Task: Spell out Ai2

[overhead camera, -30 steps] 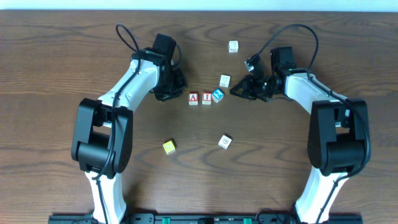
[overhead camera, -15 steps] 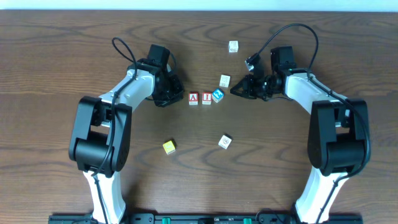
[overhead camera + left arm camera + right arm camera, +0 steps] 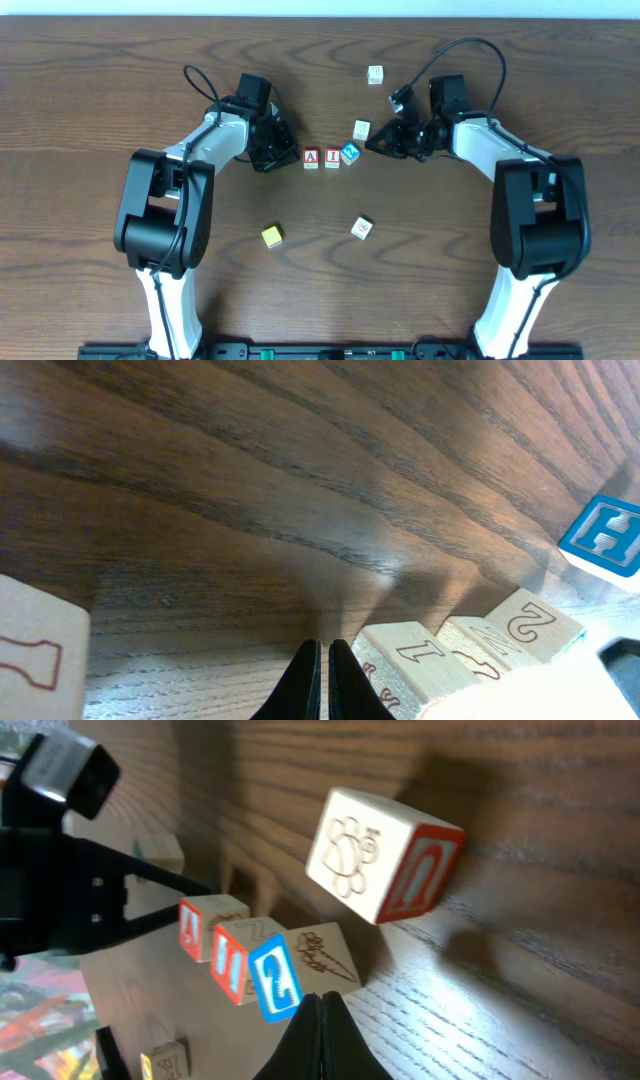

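Three letter cubes sit in a row near the middle of the table [image 3: 120,60], a little closer to the far edge than the near one. From the left edge toward the right they are the A cube [image 3: 311,157], the I cube [image 3: 331,157] and the 2 cube [image 3: 350,152]. They lie side by side. The 2 cube is turned a little askew and sits slightly nearer the far edge than the other two.

The left gripper [image 3: 291,158] lies low just beside the A cube, on the side facing the left edge. Its fingers are pressed together and hold nothing, and the left wrist view shows the two tips meeting over bare wood. The right gripper [image 3: 371,146] is just beside the 2 cube on the side facing the right edge. Its fingers are also closed and empty.

A pale cube [image 3: 362,129] stands just beyond the row toward the far edge, near the right gripper. In the right wrist view it shows a bee outline on one face and red on another. Another white cube [image 3: 375,74] lies close to the far edge. A yellow cube [image 3: 271,236] and a dark-edged cube [image 3: 362,227] rest well apart from the row — both toward the near edge.
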